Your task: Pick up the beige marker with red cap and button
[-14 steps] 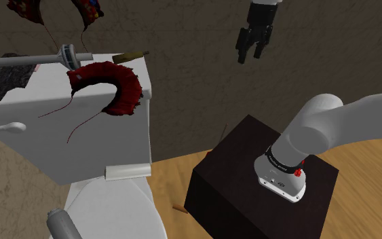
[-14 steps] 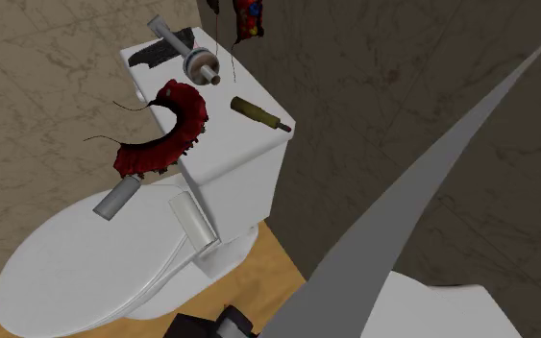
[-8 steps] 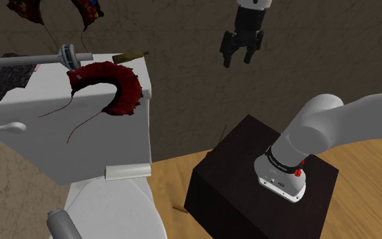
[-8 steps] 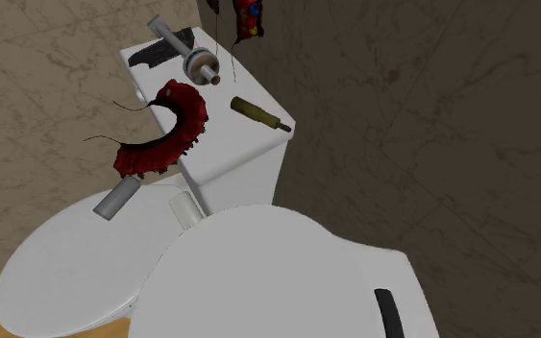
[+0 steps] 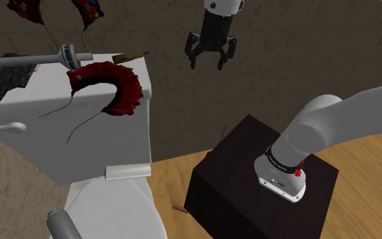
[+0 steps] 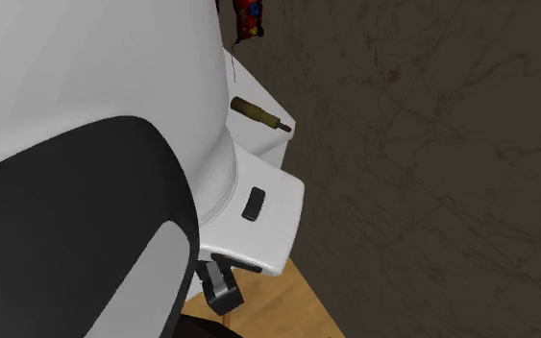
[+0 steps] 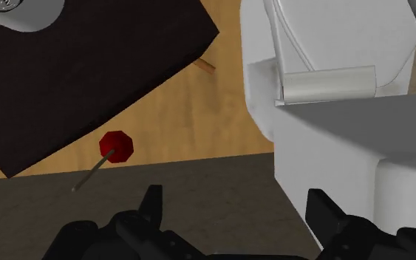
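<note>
While marker (image 5: pixel 129 55) is lying untouched on tank (image 5: pixel 26 102), gripper (image 5: pixel 207 64) is hovering beside tank, fingers wide, empty; approach and grasp not yet done.

Tally from the three views.

Toilet (image 5: pixel 125 139): one, white.

On its tank lid:
- marker (image 5: pixel 129 54): one, brown barrel with a paler end
- red ruffled crescent (image 5: pixel 111 85): one, trailing two thin strings
- grey rod (image 5: pixel 26 61) with a disc collar: one
- dark crumpled cloth (image 5: pixel 6 80): one

Patterned red pieces (image 5: pixel 87 8) hanging at the far wall: two.
Flush lever (image 5: pixel 6 127): one.
Pale roll (image 5: pixel 125 172) at the seat hinge: one.
Grey cylinder (image 5: pixel 62 224) on the seat lid: one.

On the floor:
- short brown stick (image 5: pixel 179 208): one
- red-headed pin (image 7: pixel 115 145): one (thin stem, can't tell what it is)

Black box stand (image 5: pixel 243 176): one.
Arm (image 5: pixel 345 125): one.
Tool (image 5: pixel 208 64): one, with two fingers.
</note>
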You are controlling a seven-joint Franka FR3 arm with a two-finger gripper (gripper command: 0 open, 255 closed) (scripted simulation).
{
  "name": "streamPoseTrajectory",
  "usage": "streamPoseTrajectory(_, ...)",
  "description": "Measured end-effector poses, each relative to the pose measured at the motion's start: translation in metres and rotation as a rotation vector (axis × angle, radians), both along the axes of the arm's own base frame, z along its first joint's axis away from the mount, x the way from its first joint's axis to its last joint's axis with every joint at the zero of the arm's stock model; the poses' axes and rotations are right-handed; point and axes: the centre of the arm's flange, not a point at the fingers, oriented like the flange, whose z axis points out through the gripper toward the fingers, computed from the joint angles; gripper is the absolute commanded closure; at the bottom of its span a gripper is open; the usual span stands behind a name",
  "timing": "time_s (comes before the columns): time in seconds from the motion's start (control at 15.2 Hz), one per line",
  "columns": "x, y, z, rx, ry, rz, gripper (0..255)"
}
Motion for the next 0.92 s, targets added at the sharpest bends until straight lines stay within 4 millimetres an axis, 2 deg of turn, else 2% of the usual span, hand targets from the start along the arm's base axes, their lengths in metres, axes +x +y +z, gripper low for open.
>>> streamPoseTrajectory(0.46, 0.060, 0.059, -0.012, -0.024, -0.064, -0.295, 0)
streamPoseTrajectory(0.92, 0.135, 0.097, -0.016, -0.047, -0.125, -0.588, 0)
